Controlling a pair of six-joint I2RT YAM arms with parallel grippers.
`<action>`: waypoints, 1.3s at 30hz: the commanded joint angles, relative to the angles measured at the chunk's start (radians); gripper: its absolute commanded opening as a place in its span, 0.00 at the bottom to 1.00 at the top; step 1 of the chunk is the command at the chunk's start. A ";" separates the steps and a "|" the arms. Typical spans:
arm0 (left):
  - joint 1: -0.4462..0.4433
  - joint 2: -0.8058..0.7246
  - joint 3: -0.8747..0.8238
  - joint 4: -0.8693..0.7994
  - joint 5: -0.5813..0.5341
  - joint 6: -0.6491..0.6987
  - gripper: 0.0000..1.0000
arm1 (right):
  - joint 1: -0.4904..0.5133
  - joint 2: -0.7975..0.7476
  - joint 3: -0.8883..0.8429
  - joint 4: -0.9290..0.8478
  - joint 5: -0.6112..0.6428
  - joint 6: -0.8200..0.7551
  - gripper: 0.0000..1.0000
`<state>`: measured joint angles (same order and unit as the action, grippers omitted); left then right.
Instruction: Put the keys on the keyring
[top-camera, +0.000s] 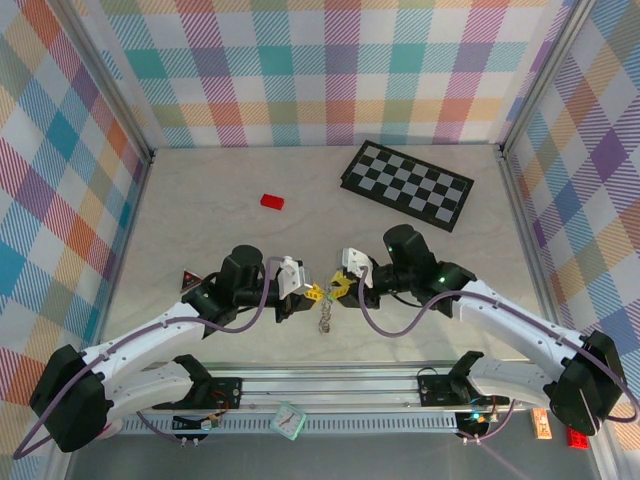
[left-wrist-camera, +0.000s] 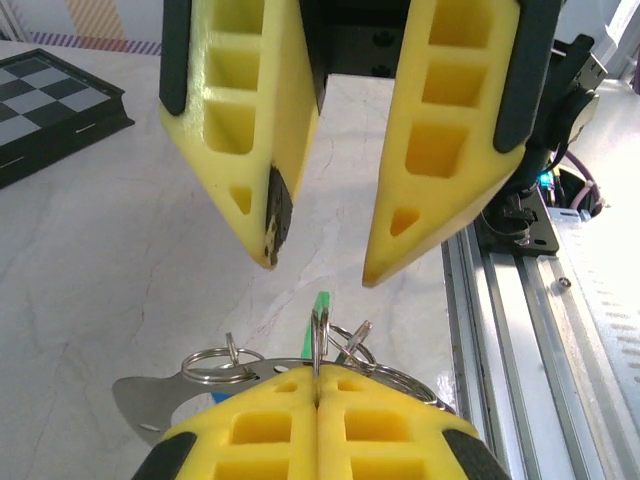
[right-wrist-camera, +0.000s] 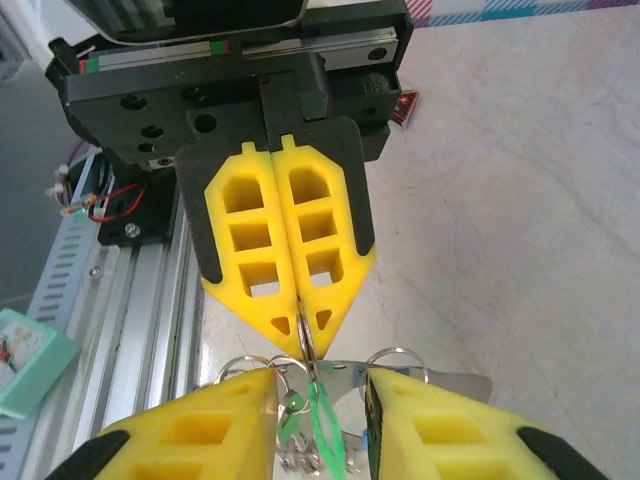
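Observation:
My left gripper (top-camera: 312, 293) (left-wrist-camera: 318, 378) is shut on the keyring (left-wrist-camera: 320, 330), a thin silvery ring standing edge-on between its yellow fingertips. In the right wrist view the same pinch shows at the left gripper's tip (right-wrist-camera: 303, 345). A green key piece (right-wrist-camera: 322, 425) (left-wrist-camera: 321, 303) hangs from the ring, beside small split rings (left-wrist-camera: 215, 362) and a flat metal tag (right-wrist-camera: 450, 385). A speck of blue (right-wrist-camera: 362, 437) peeks below. My right gripper (top-camera: 338, 289) (right-wrist-camera: 320, 385) (left-wrist-camera: 315, 272) faces the left one, open, its fingers straddling the bundle (top-camera: 325, 318) without closing on it.
A black-and-white checkerboard (top-camera: 408, 182) lies at the back right and a red block (top-camera: 272, 201) at the back left. A small red triangle (top-camera: 188, 283) sits by the left arm. The metal rail (top-camera: 330, 385) runs along the near edge, with a mint box (top-camera: 288, 420) on it.

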<state>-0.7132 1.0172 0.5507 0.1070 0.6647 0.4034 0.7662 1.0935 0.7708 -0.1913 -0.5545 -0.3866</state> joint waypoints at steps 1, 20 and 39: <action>-0.002 -0.021 -0.022 0.090 0.021 -0.028 0.00 | 0.002 -0.007 -0.043 0.093 -0.032 0.086 0.29; -0.002 -0.022 -0.038 0.121 0.039 -0.032 0.00 | 0.004 0.026 -0.060 0.052 0.012 0.061 0.07; -0.001 -0.041 -0.051 0.135 0.044 -0.009 0.00 | 0.016 -0.043 -0.084 0.019 0.090 0.063 0.27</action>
<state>-0.7132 0.9993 0.4961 0.1875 0.6662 0.3801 0.7853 1.1202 0.6949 -0.1684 -0.4778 -0.3252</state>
